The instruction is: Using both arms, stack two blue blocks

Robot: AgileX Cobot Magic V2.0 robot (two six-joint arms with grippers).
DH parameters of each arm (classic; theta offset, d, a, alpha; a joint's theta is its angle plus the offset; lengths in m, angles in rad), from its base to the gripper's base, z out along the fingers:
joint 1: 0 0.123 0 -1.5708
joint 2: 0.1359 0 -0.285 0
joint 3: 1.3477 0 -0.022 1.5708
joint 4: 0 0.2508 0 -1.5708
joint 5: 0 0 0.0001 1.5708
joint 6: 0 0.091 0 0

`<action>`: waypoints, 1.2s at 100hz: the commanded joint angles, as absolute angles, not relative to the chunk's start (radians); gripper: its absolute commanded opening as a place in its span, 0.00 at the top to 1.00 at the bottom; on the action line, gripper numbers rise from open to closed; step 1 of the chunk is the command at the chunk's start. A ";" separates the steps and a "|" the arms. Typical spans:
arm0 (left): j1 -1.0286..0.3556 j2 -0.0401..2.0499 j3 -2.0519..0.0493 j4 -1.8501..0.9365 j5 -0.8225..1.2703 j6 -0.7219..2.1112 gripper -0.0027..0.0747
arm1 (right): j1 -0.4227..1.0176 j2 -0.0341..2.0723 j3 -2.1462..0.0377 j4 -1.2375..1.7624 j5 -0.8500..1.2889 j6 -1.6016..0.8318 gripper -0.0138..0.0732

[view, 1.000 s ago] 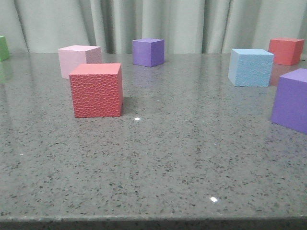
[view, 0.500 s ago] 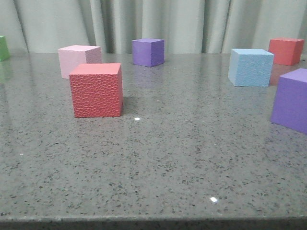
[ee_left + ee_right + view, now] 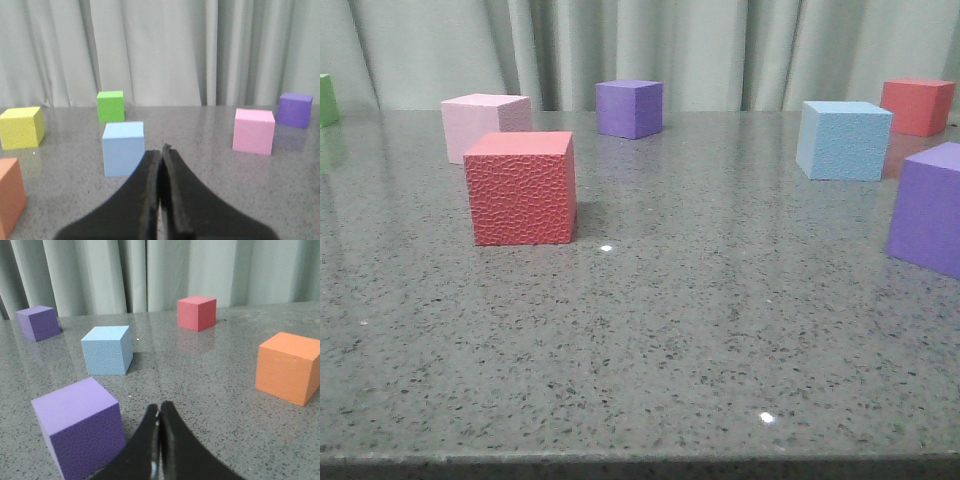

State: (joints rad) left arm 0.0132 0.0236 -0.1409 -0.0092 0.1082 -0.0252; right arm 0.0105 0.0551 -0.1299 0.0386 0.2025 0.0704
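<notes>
The speckled grey worktop point(image 3: 650, 330) carried a scatter of foam cubes in front of a pale pleated curtain point(image 3: 720, 50). In the front view neither arm showed; the pebbled blue block point(image 3: 843, 140) stood toward the far right, just in front of and left of a red cube point(image 3: 917, 106) near the curtain, with a large purple cube point(image 3: 927, 208) nearer the camera on its right. Well to the left of that blue block sat a textured red cube point(image 3: 521, 188), a pink cube point(image 3: 480, 124) touching or just behind it, a smaller purple cube point(image 3: 629, 108) farther back, and a sliver of green cube point(image 3: 327, 99) at the far left edge. The left pincer point(image 3: 160, 155) had its dark fingers pressed together with nothing between them, hovering low over the worktop; the smoother blue block point(image 3: 123, 148) stood just beyond its tips, slightly to one side, apart from it. Around that block were a green cube point(image 3: 110, 106), a yellow cube point(image 3: 21, 127), a pink cube point(image 3: 253, 131), a purple cube point(image 3: 295, 109) and an orange cube point(image 3: 11, 192). The right pincer point(image 3: 158, 412) was likewise closed and empty, with the pebbled blue block point(image 3: 107, 350) resting beyond it, a purple cube point(image 3: 80, 427) just beside the fingers, and an orange cube point(image 3: 287, 367) well apart. The two blue blocks were not stacked.
</notes>
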 commanded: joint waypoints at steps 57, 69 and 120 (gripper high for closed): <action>0.011 0.647 -0.766 -0.011 0.329 -0.029 0.99 | 0.006 0.673 -0.740 0.043 0.537 0.073 0.96; 0.011 0.711 -0.799 -0.011 0.329 -0.029 0.99 | 0.006 0.723 -0.754 0.044 0.535 0.073 0.95; 0.011 0.767 -0.810 -0.106 0.325 -0.029 0.12 | 0.006 0.735 -0.754 0.052 0.532 0.073 0.15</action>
State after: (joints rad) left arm 0.0132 0.7715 -0.7707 -0.0664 0.3971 -0.0252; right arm 0.0105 0.7363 -0.7174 0.0496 0.5973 0.0704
